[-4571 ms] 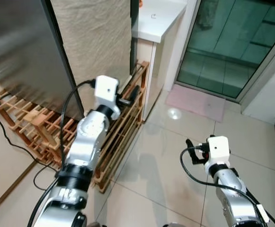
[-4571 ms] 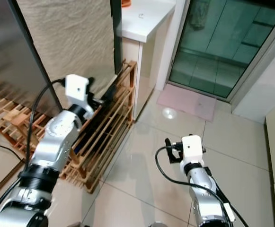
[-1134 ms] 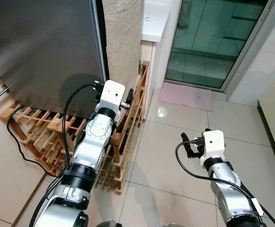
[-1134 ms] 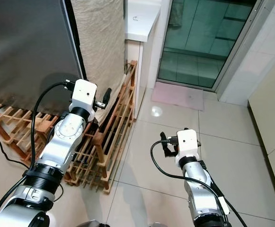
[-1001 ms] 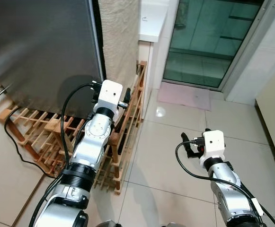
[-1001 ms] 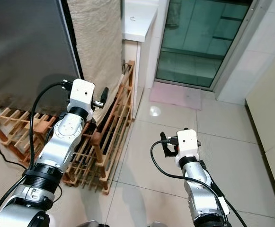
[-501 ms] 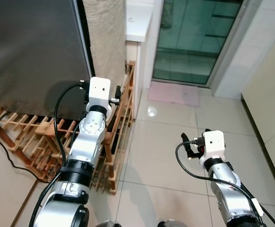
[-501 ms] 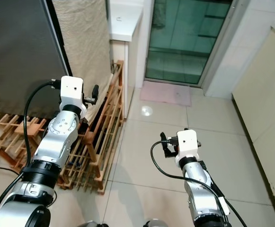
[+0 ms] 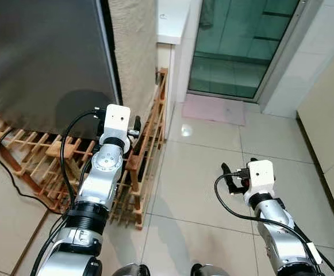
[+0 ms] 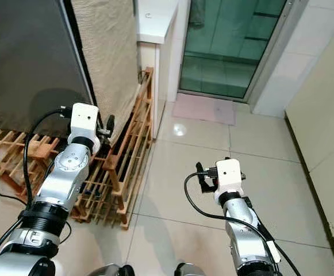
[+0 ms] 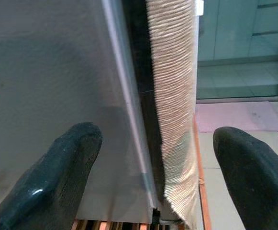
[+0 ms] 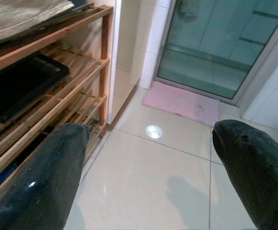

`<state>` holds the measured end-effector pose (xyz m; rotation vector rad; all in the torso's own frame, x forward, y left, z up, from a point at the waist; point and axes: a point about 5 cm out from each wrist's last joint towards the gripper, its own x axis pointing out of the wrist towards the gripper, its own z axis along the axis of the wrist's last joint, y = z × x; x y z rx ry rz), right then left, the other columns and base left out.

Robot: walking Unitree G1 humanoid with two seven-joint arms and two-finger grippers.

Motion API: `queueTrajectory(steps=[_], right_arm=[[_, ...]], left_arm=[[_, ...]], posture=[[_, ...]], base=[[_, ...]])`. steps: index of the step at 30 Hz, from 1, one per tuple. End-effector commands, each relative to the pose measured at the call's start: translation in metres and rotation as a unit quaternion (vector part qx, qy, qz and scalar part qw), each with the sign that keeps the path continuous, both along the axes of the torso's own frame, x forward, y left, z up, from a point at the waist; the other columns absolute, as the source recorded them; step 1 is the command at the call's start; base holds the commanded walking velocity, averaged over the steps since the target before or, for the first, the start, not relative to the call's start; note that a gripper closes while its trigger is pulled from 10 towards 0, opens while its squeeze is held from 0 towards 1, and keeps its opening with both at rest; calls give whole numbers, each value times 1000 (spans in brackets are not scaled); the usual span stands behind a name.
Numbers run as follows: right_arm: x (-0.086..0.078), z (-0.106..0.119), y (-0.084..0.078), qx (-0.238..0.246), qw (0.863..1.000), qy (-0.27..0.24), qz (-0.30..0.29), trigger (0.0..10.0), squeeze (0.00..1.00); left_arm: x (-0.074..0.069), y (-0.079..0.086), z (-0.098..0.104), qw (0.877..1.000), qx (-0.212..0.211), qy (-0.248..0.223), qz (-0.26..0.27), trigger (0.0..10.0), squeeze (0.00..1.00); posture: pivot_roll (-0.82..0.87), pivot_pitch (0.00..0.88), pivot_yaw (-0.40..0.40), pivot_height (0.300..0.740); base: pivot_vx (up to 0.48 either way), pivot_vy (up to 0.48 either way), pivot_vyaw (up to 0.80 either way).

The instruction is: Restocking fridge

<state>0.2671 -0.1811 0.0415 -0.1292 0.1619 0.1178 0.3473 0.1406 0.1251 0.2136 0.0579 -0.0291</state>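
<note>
The fridge point(image 9: 40, 52) stands at the left, its grey steel front dull and closed. A beige woven cloth point(image 9: 135, 40) covers its side. My left gripper point(image 11: 157, 141) is held before the fridge's lower right corner, open and empty. The front's metal edge point(image 11: 124, 96) runs between its fingers, some way off. My right gripper point(image 12: 150, 134) is held low over the tiled floor point(image 9: 201, 190), open with nothing in it.
A wooden slatted rack point(image 9: 146, 144) runs along the fridge's base and side, with a black tray point(image 12: 19, 81) on one shelf. A black cable point(image 9: 8, 175) lies on the floor. Beyond are a white counter point(image 9: 172, 23), a glass door point(image 9: 241, 46), a pink mat point(image 9: 212, 108) and a cream cabinet point(image 9: 333, 126).
The whole view has swung as I turn, and more of the fridge's front shows than seconds ago. My left arm has come down a little and both grippers stay open.
</note>
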Motion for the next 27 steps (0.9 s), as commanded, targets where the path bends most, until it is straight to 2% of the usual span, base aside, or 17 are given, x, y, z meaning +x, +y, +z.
queueTrajectory(steps=[1,5,6,12,17,23,26,27], right_arm=[[2,3,-2,0,1000,-3,-2,10000,0],[2,3,-3,2,1000,-5,-5,10000,0],[2,4,-3,10,1000,-9,-7,10000,0],[2,6,1,48,999,-12,-3,10000,0],[2,7,2,59,998,-13,2,10000,0],[2,6,4,58,998,-12,7,10000,0],[2,6,4,59,998,-12,8,10000,0],[2,7,4,60,998,-12,10,10000,0]], left_arm=[[1,-6,6,1000,0,-9,-9,10000,0],[1,-12,13,999,-16,-23,-31,10000,0],[0,-17,16,998,-28,-30,-51,10000,0],[-4,-27,20,995,-43,-33,-88,10000,0],[-8,-26,18,994,-38,-29,-94,10000,0],[-8,-21,18,996,-31,-34,-72,10000,0],[-8,-28,18,995,-36,-30,-89,10000,0],[-11,-43,16,991,-42,-18,-126,10000,0]], posture=[[-86,11,-10,731],[-86,11,-7,731],[-86,11,-5,731],[-84,11,-3,731],[-82,11,-2,731],[-79,13,-4,731],[-79,13,-5,731],[-81,13,-5,731]], base=[[0,0,0],[0,0,0],[0,0,0],[0,0,0],[0,0,0],[0,0,0],[0,0,0],[0,0,0]])
